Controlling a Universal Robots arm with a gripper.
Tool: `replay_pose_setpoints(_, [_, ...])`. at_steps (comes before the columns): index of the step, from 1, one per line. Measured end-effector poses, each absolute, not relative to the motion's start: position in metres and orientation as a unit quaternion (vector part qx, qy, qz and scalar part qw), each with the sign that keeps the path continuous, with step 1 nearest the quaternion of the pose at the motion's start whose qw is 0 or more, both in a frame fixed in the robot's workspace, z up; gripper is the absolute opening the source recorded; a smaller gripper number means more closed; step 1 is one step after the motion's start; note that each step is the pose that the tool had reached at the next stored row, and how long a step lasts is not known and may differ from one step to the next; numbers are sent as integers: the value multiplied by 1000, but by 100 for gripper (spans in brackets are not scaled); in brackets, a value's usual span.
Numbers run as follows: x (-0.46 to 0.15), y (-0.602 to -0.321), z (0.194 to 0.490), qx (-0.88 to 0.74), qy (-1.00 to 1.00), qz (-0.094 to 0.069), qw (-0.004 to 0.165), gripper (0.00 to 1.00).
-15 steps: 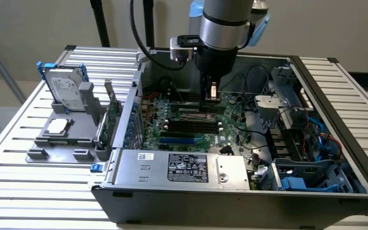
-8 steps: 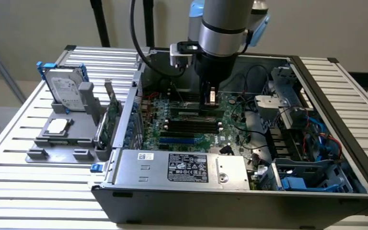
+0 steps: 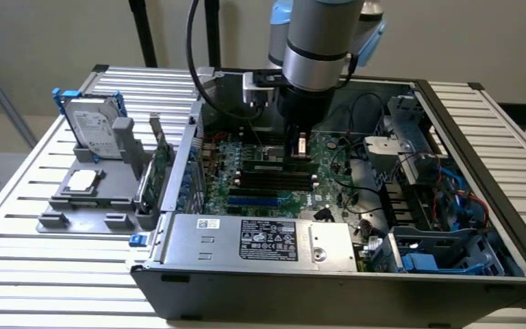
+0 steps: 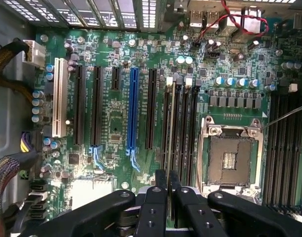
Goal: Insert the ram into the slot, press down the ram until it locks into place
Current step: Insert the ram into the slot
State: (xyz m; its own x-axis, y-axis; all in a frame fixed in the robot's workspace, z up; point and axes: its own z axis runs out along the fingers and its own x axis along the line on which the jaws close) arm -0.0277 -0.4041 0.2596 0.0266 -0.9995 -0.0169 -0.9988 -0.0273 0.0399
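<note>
The ram shows edge-on as a thin pale strip held between my fingers above the black memory slots beside the CPU socket. In the exterior view the ram is above the dark slots in the middle of the green motherboard. My gripper is low inside the open case, holding the ram, with its black fingers drawn together and only a hairline gap between them. The gripper hangs straight down from the grey arm.
A grey fixture left of the case carries a hard drive and an upright green expansion card. The power supply lies in front, with cables and a drive cage to the right. The CPU socket sits beside the slots.
</note>
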Motion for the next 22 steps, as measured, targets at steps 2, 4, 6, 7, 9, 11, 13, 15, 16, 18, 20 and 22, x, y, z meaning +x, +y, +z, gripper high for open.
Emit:
replay_pose_setpoints(2, [-28, -404, 256, 716, -697, -21, 9, 13])
replay_pose_setpoints(4, [-27, -404, 253, 716, -697, -22, 11, 13])
replay_pose_setpoints(6, [-27, -404, 251, 716, -697, -24, 12, 13])
replay_pose_setpoints(7, [-27, -404, 250, 716, -697, -25, 13, 13])
replay_pose_setpoints(9, [-27, -404, 249, 716, -697, -25, 14, 13])
replay_pose_setpoints(11, [-27, -404, 248, 716, -697, -25, 14, 13])
replay_pose_setpoints(13, [-27, -404, 246, 716, -697, -25, 14, 13])
replay_pose_setpoints(15, [-27, -404, 244, 716, -697, -25, 14, 13])
replay_pose_setpoints(16, [-27, -404, 242, 716, -697, -25, 14, 13])
replay_pose_setpoints(18, [-27, -404, 241, 716, -697, -25, 14, 13])
replay_pose_setpoints(20, [-27, -403, 240, 716, -697, -25, 14, 13])
replay_pose_setpoints(22, [-27, -403, 238, 716, -697, -25, 14, 13])
